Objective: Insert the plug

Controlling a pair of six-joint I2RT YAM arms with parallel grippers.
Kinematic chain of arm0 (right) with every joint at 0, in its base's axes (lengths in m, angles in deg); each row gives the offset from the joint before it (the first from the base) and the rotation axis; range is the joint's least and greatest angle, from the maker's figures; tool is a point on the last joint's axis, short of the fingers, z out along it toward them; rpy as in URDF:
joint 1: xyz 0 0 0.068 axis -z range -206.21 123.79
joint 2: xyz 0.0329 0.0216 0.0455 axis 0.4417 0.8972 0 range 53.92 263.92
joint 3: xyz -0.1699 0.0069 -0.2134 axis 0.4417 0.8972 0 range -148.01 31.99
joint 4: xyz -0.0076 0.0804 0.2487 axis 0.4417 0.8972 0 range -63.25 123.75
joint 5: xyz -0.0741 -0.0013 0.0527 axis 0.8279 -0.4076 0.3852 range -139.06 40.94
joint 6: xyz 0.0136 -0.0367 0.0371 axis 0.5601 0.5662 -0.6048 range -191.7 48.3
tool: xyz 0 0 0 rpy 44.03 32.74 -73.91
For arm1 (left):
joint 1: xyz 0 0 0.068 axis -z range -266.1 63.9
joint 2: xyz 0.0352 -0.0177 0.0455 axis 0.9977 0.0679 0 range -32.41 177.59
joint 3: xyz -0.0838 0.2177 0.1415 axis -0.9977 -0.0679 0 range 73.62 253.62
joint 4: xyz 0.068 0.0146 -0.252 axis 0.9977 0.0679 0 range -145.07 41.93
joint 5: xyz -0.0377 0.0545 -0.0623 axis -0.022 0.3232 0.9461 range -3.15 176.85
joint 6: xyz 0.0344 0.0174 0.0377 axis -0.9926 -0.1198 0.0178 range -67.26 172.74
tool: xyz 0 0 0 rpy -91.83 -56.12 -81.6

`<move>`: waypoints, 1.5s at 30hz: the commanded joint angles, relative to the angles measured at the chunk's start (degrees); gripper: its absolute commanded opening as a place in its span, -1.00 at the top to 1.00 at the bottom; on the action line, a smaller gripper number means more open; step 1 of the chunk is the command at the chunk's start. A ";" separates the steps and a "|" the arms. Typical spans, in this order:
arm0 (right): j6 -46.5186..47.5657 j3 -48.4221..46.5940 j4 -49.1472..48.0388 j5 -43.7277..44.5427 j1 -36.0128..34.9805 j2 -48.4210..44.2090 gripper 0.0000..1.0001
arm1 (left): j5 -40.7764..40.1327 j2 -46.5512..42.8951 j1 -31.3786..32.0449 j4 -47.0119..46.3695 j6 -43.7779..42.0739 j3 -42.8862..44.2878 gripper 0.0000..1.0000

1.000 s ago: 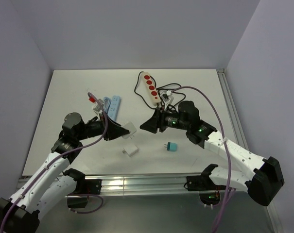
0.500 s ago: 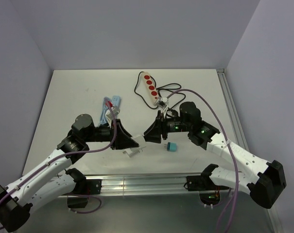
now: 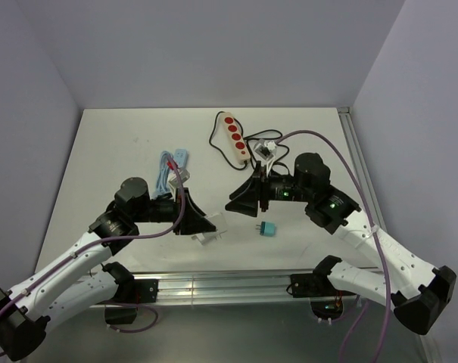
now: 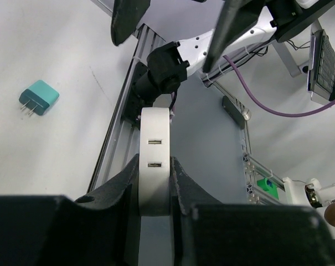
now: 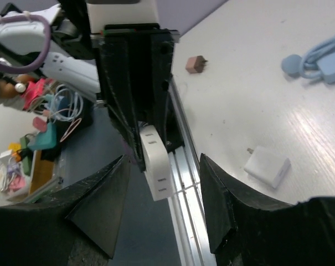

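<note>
My left gripper [image 4: 154,169] is shut on a white adapter block [image 4: 154,155] with two slots in its edge; it holds the block [image 3: 218,221] above the table's front. The right gripper [image 3: 236,203] faces that block from the right, open, with nothing between its fingers. In the right wrist view the block [image 5: 156,169] hangs between and beyond the open right gripper [image 5: 164,162]. A teal plug [image 3: 267,229] lies on the table below the right gripper, prongs pointing left. A white plug [image 3: 206,239] lies under the left gripper.
A cream power strip [image 3: 236,138] with red sockets and a black cord lies at the back centre. A pale blue cable bundle [image 3: 172,168] sits behind the left arm. The aluminium rail [image 3: 229,283] runs along the table's near edge.
The left gripper carried the white block right and toward the front edge, then held still. The right arm shifted slightly right, its gripper still open and facing the block.
</note>
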State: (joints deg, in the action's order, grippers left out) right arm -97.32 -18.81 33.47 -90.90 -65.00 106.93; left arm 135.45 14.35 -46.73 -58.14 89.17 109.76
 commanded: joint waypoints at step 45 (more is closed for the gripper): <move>-22.01 9.23 -22.45 5.55 -4.98 -1.95 1.00 | -19.77 -14.16 3.08 -8.18 3.48 -5.91 -0.65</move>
State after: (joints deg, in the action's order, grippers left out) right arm -115.70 -10.07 17.88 -86.42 -69.43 105.91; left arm 116.47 -0.53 -43.89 -61.79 91.53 103.40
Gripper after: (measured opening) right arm 0.261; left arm 0.838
